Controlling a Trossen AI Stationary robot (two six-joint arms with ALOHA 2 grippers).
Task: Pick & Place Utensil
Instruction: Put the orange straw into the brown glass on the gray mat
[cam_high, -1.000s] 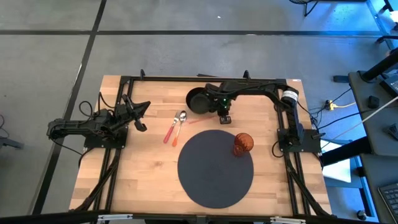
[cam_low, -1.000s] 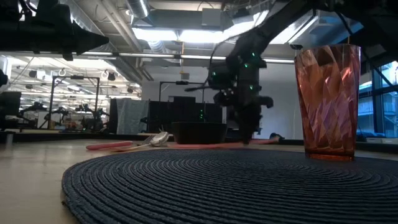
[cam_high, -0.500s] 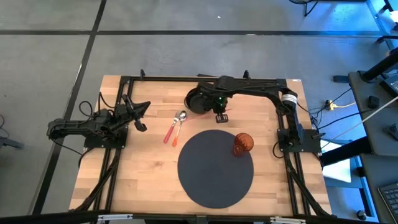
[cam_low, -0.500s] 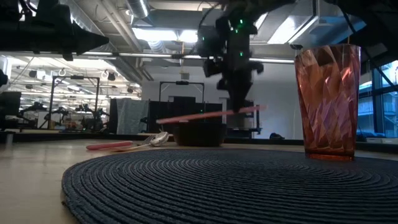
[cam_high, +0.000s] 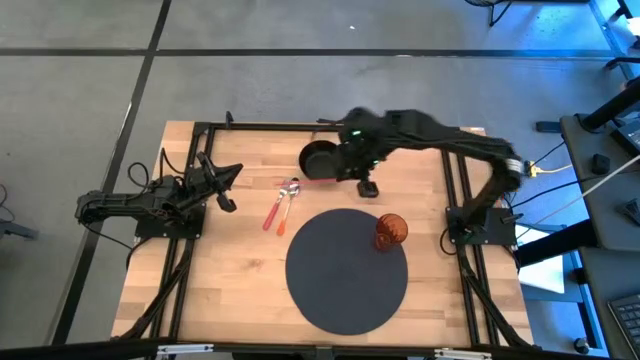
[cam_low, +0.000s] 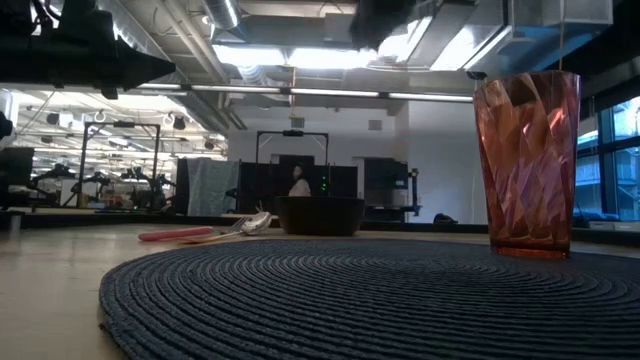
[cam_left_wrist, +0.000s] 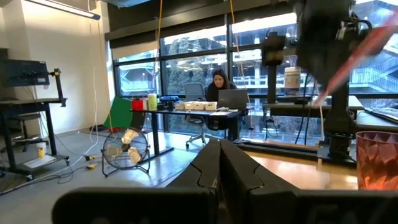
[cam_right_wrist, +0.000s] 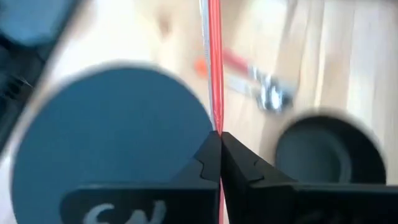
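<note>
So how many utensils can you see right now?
3. Two lie side by side on the table, left of the black bowl: a spoon and a red-handled utensil. The third, a thin red utensil, is clamped in the raised right gripper. None looks hidden.

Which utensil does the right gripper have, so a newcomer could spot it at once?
Start at the round dark placemat on the wooden table. Just beyond it by the black bowl hangs the right gripper, shut on a thin red-handled utensil. Unlike the two utensils lying on the wood, it is lifted off the table.
</note>
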